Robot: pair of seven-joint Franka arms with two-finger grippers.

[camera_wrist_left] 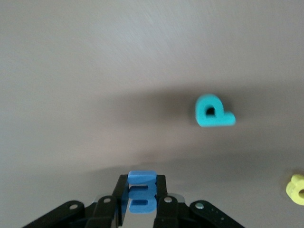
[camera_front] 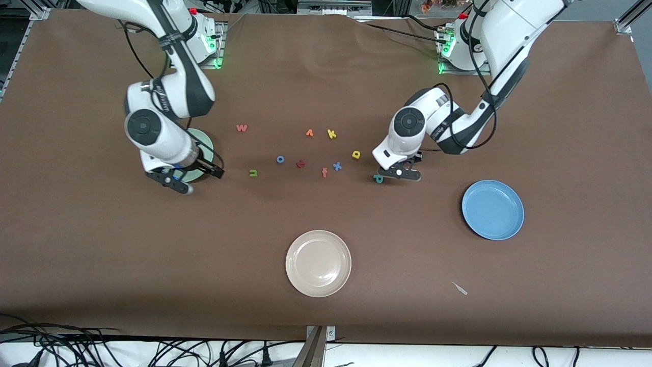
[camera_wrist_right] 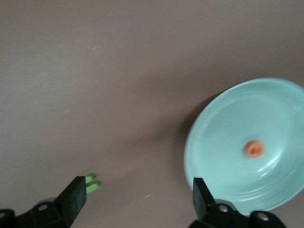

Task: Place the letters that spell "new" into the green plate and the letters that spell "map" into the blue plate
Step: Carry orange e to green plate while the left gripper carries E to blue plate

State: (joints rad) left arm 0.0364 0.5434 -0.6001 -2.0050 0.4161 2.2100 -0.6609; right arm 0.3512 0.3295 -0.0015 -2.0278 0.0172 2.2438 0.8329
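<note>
On my left wrist view, the left gripper (camera_wrist_left: 141,197) is clenched on the blue "m" (camera_wrist_left: 140,190), pinched between its fingers (camera_wrist_left: 163,211) above the brown bench (camera_front: 102,265). The teal "p" (camera_wrist_left: 213,111) lies on the bench close by, and the yellow "a" (camera_front: 356,154) sits a little farther from the front camera. I see the blue plate (camera_front: 492,209) at the left arm's end with nothing in it. Over at the right arm's end, the right gripper (camera_wrist_right: 137,199) hangs with its fingers spread wide and nothing between them, just beside the green plate (camera_wrist_right: 228,142), where the orange "e" (camera_wrist_right: 254,149) already rests. The green "n" (camera_front: 253,173) and the pink-red "w" (camera_front: 242,128) lie on the bench among the other letters. The cream-beige plate (camera_front: 318,263) sits nearest the front camera.
</note>
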